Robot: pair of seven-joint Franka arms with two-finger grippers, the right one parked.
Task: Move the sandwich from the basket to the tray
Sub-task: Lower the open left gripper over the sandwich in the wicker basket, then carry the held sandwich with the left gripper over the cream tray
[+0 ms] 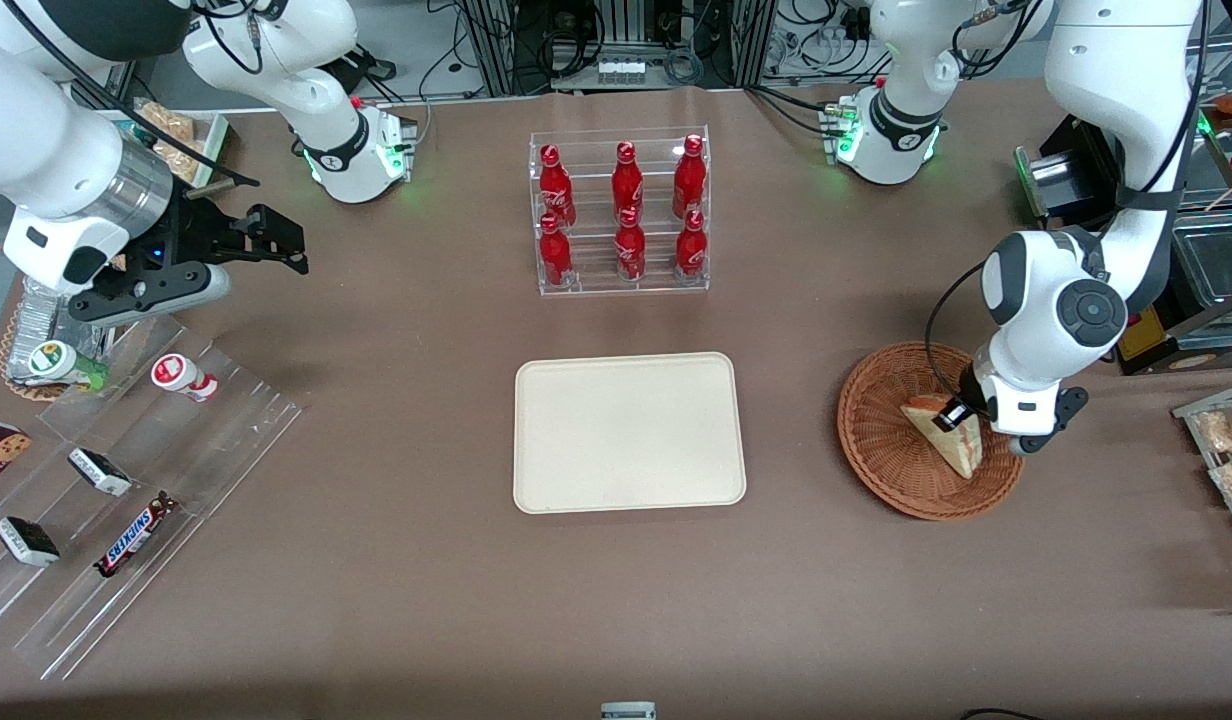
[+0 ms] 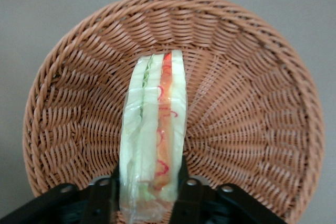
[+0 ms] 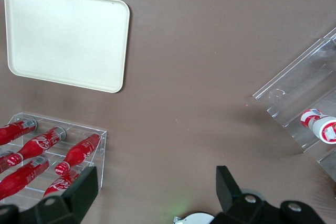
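The sandwich (image 1: 954,442) (image 2: 155,124), a pale wedge in clear wrap with red and green filling on its cut edge, stands on edge in the round wicker basket (image 1: 881,440) (image 2: 252,103). My left gripper (image 1: 952,413) (image 2: 148,176) reaches down into the basket at the wedge's end farther from the front camera. Its two black fingers (image 2: 107,192) press against both flat sides of the sandwich, shut on it. The cream tray (image 1: 626,432) (image 3: 65,38) lies flat beside the basket, toward the parked arm's end, with nothing on it.
A clear rack of red bottles (image 1: 621,215) stands farther from the front camera than the tray. Clear acrylic racks (image 1: 136,470) with snacks lie toward the parked arm's end. Bagged baked goods (image 1: 1226,440) sit at the working arm's end of the table.
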